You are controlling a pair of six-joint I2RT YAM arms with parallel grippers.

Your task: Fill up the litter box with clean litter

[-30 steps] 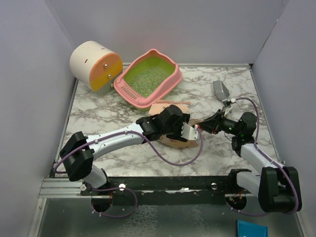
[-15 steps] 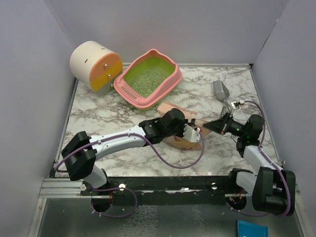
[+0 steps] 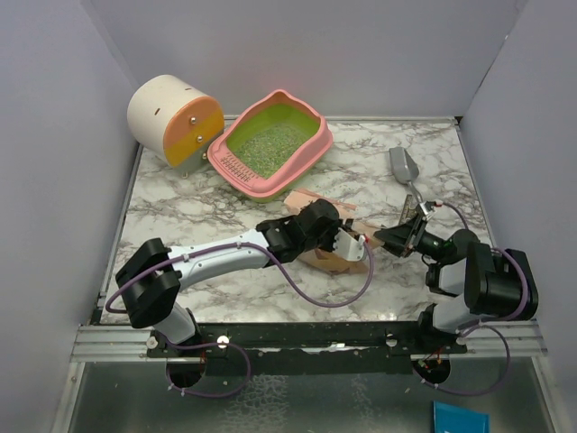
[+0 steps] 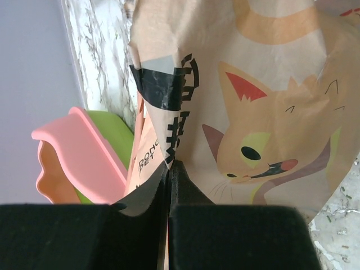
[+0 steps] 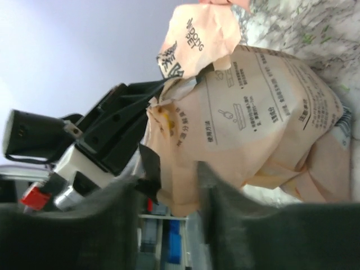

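Marble-patterned tabletop (image 3: 180, 216) carries it all. At its far side sits the litter box (image 3: 242, 171), with clean litter (image 3: 269, 142) spread over its green floor. The cream-and-orange cylinder (image 3: 173, 119) stands just left of it. Nearer me lies the tan cat bag (image 4: 264, 101). My left gripper (image 4: 170, 169) is pinched tight on its paper edge. My right gripper (image 5: 169, 183) faces it, jaws partly apart with the bag's corner between them. The grey scoop (image 3: 405, 167) lies beyond my right gripper.
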